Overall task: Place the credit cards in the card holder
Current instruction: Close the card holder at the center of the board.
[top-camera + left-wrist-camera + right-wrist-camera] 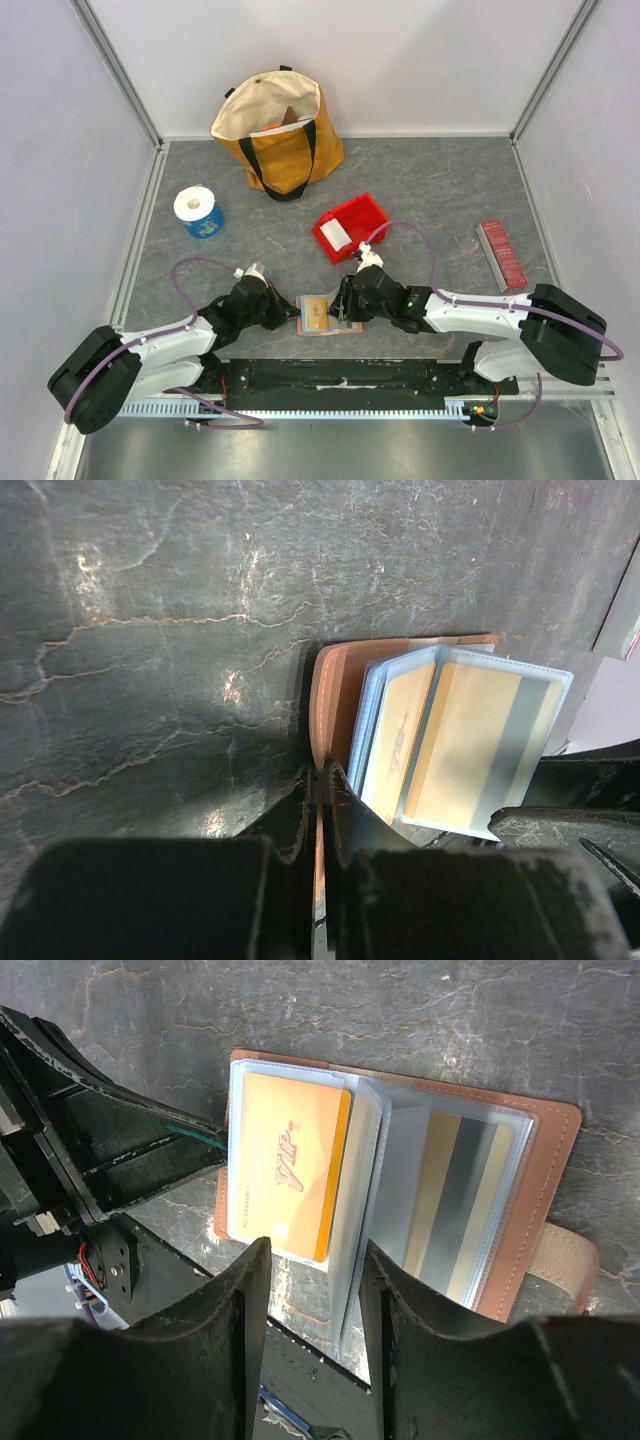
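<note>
The tan leather bifold card holder [318, 315] lies open on the grey marbled desk [430, 180], at 6 o'clock from the red plastic bin [352, 225]. At its 9 o'clock, the left hand [318, 780] is clenched on the cover's edge. At its 3 o'clock, the right hand [310, 1255] is released, jaws apart over a yellow-orange plastic credit card [290, 1170] lying on a clear sleeve [400, 1160].
</note>
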Controlling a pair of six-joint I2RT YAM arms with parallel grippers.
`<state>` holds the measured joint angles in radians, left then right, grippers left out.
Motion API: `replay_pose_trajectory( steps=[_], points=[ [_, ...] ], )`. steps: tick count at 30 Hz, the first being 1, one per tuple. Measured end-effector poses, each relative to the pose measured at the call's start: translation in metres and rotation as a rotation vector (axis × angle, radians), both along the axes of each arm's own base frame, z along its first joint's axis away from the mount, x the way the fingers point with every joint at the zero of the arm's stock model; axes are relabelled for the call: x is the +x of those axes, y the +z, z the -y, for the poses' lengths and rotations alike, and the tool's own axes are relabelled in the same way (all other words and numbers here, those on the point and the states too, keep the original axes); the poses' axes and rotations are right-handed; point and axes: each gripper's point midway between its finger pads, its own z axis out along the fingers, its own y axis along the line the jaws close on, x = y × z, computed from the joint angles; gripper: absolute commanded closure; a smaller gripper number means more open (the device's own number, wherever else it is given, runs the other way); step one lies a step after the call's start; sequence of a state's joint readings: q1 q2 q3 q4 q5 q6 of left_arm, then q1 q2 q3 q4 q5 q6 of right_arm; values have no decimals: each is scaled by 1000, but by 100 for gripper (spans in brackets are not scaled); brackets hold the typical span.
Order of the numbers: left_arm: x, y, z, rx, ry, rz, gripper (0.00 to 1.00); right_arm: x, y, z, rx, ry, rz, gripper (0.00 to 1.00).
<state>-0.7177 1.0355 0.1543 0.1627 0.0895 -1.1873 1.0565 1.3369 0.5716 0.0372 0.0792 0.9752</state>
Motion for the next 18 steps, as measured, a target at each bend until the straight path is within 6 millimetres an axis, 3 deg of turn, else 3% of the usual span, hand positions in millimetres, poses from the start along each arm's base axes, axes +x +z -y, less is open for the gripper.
replay_pose_trajectory(
  steps=[18],
  points=[
    [0,0,0,0,0,0,98,4,-5,9,-55,-31,4,43]
  ],
)
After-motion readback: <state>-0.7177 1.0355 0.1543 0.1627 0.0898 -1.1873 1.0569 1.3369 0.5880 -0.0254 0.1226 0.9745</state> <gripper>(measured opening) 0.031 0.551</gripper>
